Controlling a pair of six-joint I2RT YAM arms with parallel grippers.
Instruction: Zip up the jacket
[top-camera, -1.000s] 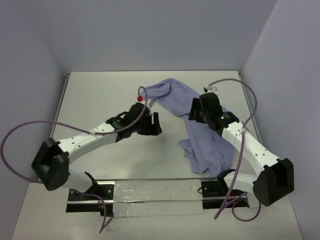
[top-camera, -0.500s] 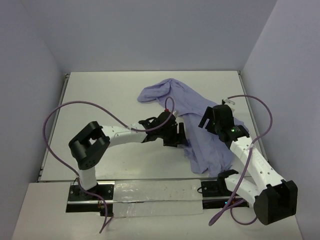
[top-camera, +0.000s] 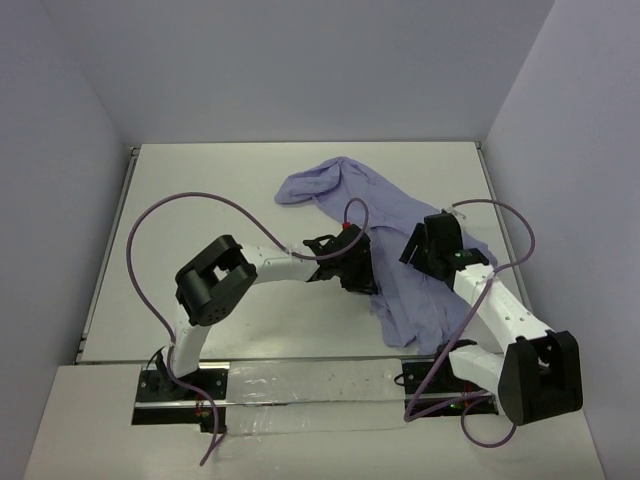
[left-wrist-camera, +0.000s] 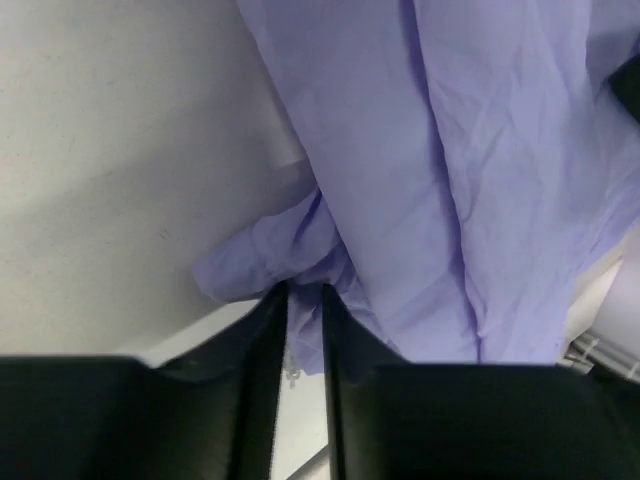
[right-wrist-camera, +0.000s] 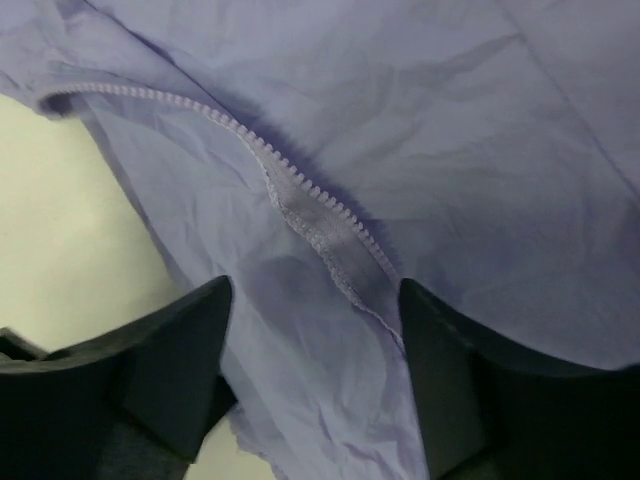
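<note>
The lavender jacket (top-camera: 335, 185) lies crumpled from the table's middle toward the right front. My left gripper (top-camera: 362, 272) is at its left edge. In the left wrist view its jaws (left-wrist-camera: 304, 292) stand nearly together, shut on a fold of the jacket (left-wrist-camera: 450, 150). A small metal zipper pull (left-wrist-camera: 291, 374) hangs below that fold. My right gripper (top-camera: 415, 250) hovers over the jacket's middle. In the right wrist view it (right-wrist-camera: 312, 300) is open, with the jacket (right-wrist-camera: 450, 120) and a line of zipper teeth (right-wrist-camera: 300, 195) running between its fingers.
The white table (top-camera: 200, 200) is boxed in by pale walls at the left, back and right. Purple cables (top-camera: 150, 225) loop above both arms. A metal rail (top-camera: 310, 385) runs along the near edge between the arm bases.
My left arm has swung right to the jacket's left edge and its jaws have closed on a fold. My right gripper has shifted slightly over the jacket and stays open.
</note>
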